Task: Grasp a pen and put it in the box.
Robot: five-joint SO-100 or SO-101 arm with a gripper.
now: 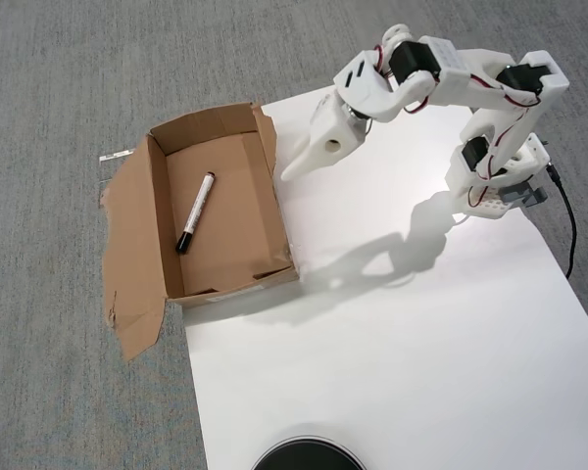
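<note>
The pen (196, 211), white with a black cap, lies loose on the floor of the brown cardboard box (237, 186), its cap pointing toward the near end. My gripper (293, 170) hangs over the white sheet just right of the box's right wall, raised and apart from the pen. It holds nothing. From above it reads as one white wedge, so the gap between its jaws is hidden.
A torn flap (132, 257) of the box sticks out over the grey carpet at the left. The arm's base (498, 186) and its black cable (570, 230) stand at the right of the white sheet (392, 352). A round black object (307, 456) sits at the bottom edge.
</note>
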